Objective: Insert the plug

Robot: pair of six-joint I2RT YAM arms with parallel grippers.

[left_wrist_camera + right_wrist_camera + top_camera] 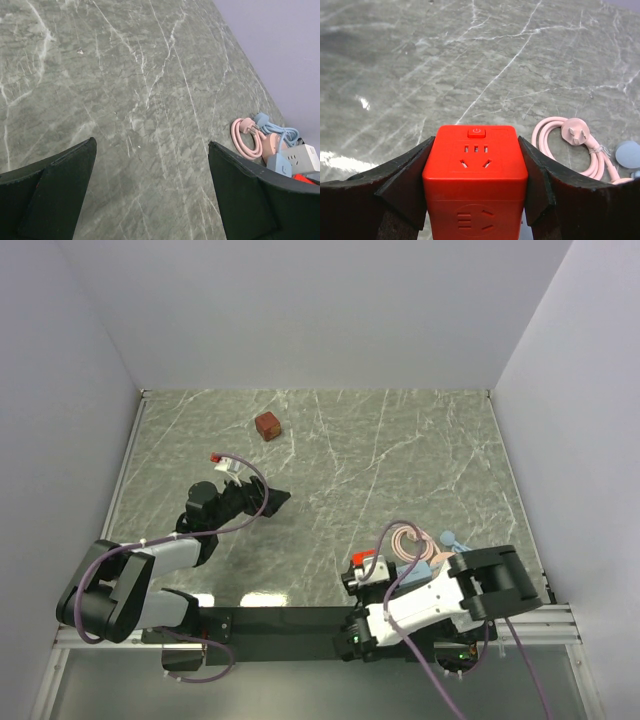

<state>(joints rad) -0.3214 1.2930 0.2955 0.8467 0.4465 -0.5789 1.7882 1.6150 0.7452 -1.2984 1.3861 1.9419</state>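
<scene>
Right gripper (476, 150) is clamped on the red power socket (475, 175). Both fingers sit flat against its left and right sides, and the socket face with the power button is turned up toward the wrist camera. In the top view the socket is at about 5 o'clock on the marble table (420, 460), near the front edge. Can't tell if it's lifted or touching the surface. Pink cable coil (568, 145) lies just beside it at 3 o'clock, bunched with a blue cable (278, 133) and a white socket cube (306, 157). Left gripper (151, 145) is wide open with nothing between the fingers, at 8 o'clock. Brownish-red cube (267, 426) sits alone at 11 o'clock.
</scene>
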